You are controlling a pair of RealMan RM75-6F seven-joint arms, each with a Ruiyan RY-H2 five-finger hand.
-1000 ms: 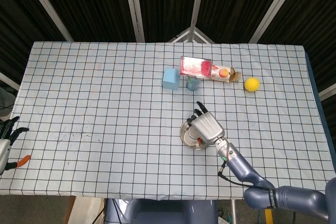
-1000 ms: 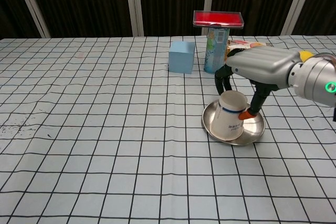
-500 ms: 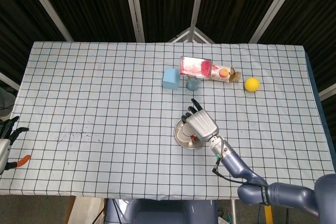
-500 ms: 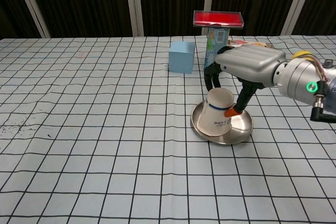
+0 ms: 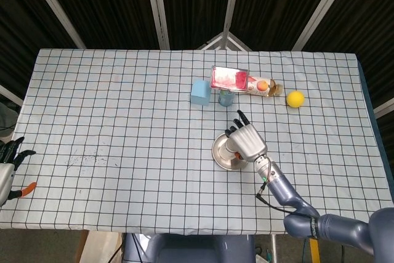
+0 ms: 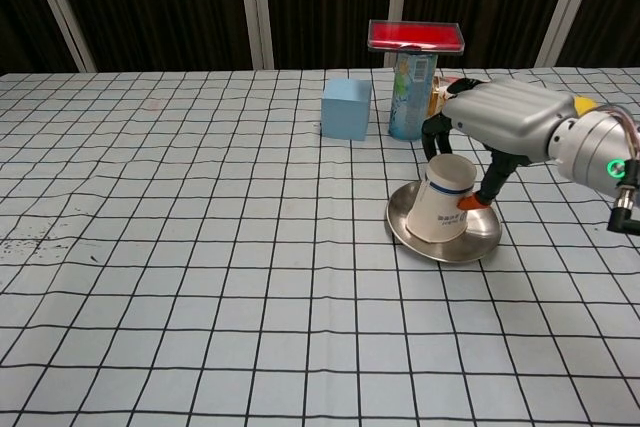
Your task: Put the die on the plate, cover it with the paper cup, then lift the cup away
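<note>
A white paper cup [image 6: 445,209] with a blue band stands upside down and tilted on the metal plate [image 6: 400,235], its closed end leaning to the right. My right hand [image 6: 497,125] reaches over it from the right and grips its upper part between thumb and fingers. In the head view the right hand [image 5: 247,142] covers most of the cup, with the plate [image 5: 221,157] showing to its left. No die shows; the cup hides whatever lies beneath it. My left hand [image 5: 8,168] hovers over the table's left edge, fingers apart, holding nothing.
A light blue cube [image 6: 346,107] stands behind the plate. Next to it a can [image 6: 410,97] carries a red-topped box [image 6: 415,35]. A bottle [image 5: 261,85] lies on its side further right, and a yellow ball [image 5: 295,98] sits beyond it.
The plate and cup slid left half a second ago and have now come back right with my right hand. The cup leans further to the right than before.
</note>
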